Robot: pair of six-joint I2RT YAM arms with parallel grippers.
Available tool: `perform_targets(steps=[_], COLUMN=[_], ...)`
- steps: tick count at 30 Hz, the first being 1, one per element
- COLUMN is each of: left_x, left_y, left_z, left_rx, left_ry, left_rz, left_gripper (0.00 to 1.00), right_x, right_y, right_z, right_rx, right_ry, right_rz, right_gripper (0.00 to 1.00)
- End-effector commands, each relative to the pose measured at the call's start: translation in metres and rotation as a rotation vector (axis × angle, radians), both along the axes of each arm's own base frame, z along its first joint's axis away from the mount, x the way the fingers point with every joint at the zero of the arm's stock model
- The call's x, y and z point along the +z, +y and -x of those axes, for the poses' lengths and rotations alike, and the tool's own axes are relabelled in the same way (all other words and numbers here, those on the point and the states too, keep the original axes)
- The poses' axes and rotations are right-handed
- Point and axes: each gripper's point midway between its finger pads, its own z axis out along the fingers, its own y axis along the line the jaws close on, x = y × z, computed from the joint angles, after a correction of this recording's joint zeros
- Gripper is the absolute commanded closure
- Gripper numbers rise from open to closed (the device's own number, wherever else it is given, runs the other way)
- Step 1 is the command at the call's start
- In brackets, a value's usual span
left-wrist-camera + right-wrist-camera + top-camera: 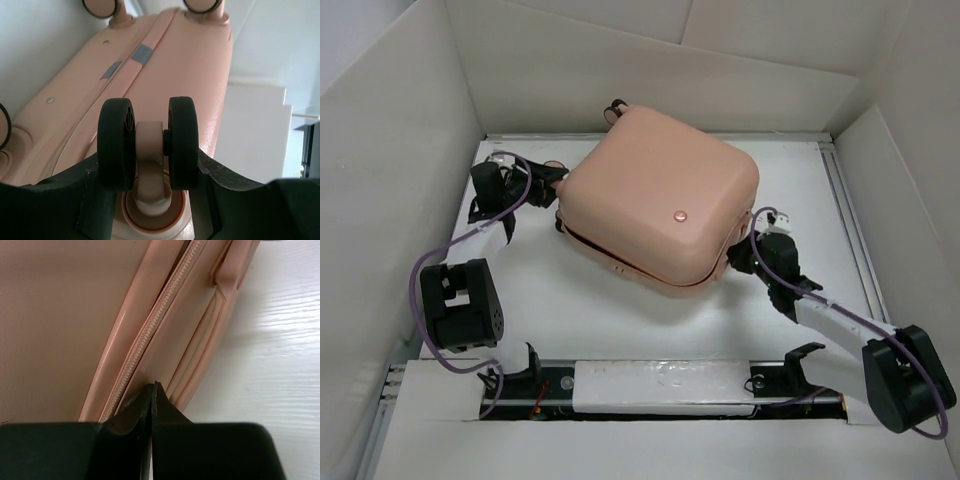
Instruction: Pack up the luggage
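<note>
Left wrist: L tool [150, 167] clamps luggage [190, 65] wheel [182, 142]; right wrist: R tool [152, 390] shut tight, tips at zip [165, 305].

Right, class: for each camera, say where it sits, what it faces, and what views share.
Top external: above, behind the bases, looking down at the luggage on the table; both arms show.
Left wrist: on left arm, facing a caster wheel between its jaws.
Right wrist: on right arm, facing the zipper; jaws shut.
Shared: luggage in all.
</note>
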Motion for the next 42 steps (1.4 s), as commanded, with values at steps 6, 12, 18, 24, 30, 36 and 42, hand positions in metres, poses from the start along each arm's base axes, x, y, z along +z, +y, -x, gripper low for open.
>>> perform_targets(steps=[6,12,18,24,30,36,42], left_x=[0.142,0.149,0.122,0.078,0.007,-0.011,0.073], left_y=[-0.035,-0.033,-0.026,0.006,0.020,0.038,0.060], left_z=[0.017,0.048,0.057,0.050,0.048,0.037,0.054], left_rx=[-0.163,-0.155,-0.154,-0.043,0.015,0.029,0.184], left_ry=[-0.333,-0.354,-0.316,-0.231,-0.111,-0.056,-0.242], left_rz=[0.010,0.005,0.001,-0.089,-0.109,-0.178,-0.379], left_gripper=[1.00,1.00,1.00,1.00,1.00,0.64,0.07], right_x=[0.038,0.050,0.054,0.064,0.075,0.075,0.067], right_y=[0.119,0.137,0.153,0.142,0.133,0.117,0.108], right_z=[0.010,0.006,0.011,0.022,0.033,0.034,0.031], right_rx=[0.208,0.143,0.152,0.151,0.171,0.126,0.081], right_ry=[-0.042,-0.047,-0.052,-0.070,-0.080,-0.082,-0.078], right_rz=[-0.213,-0.274,-0.273,-0.286,-0.225,-0.175,-0.147], right_gripper=[1.00,1.00,1.00,0.75,0.59,0.59,0.59])
